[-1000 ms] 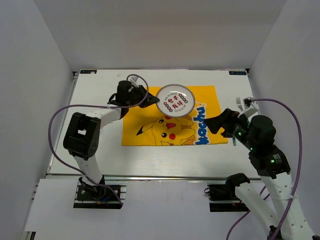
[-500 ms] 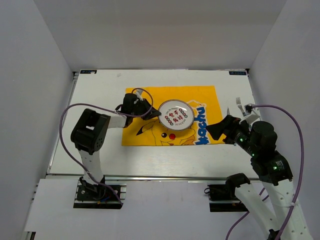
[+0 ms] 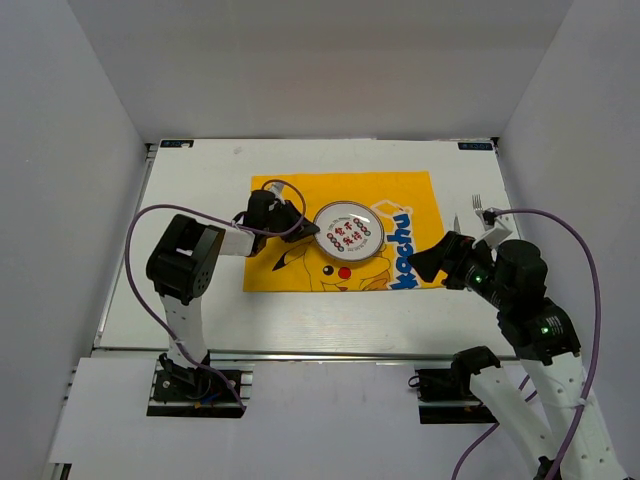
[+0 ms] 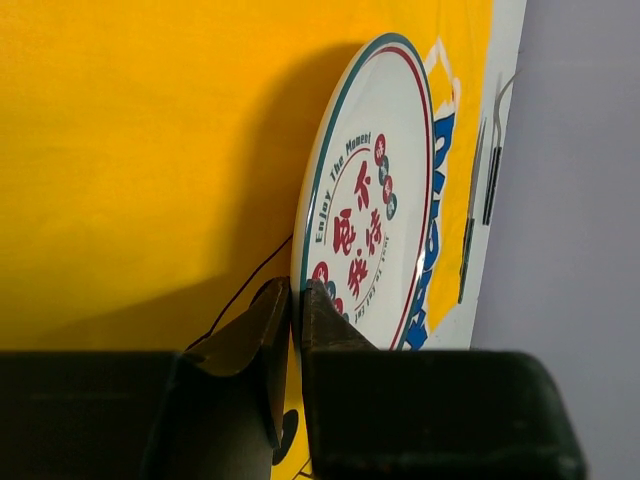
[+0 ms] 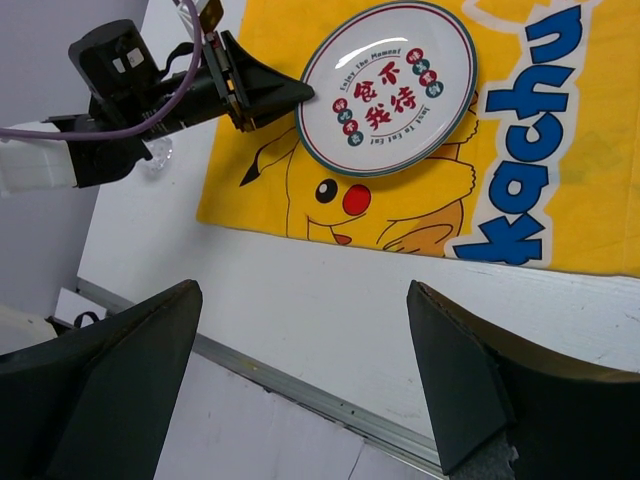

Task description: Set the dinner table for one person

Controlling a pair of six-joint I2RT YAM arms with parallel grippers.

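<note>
White dinner table point(image 3: 300, 320) bears a yellow cloth point(image 3: 330, 185); the right gripper point(image 3: 428, 260) hangs spread wide, empty. Beyond, the left gripper point(image 4: 297, 295) pinches the plate point(image 3: 348, 232) by its rim over the cloth's middle. Placing seems underway; next, release, then the fork point(image 3: 478, 205).

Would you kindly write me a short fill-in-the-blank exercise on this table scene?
1. The left gripper is ____ on the rim of the plate.
2. The right gripper stands ____, holding nothing.
3. The cloth beneath the plate is ____ in colour.
Missing words: shut, open, yellow.
</note>
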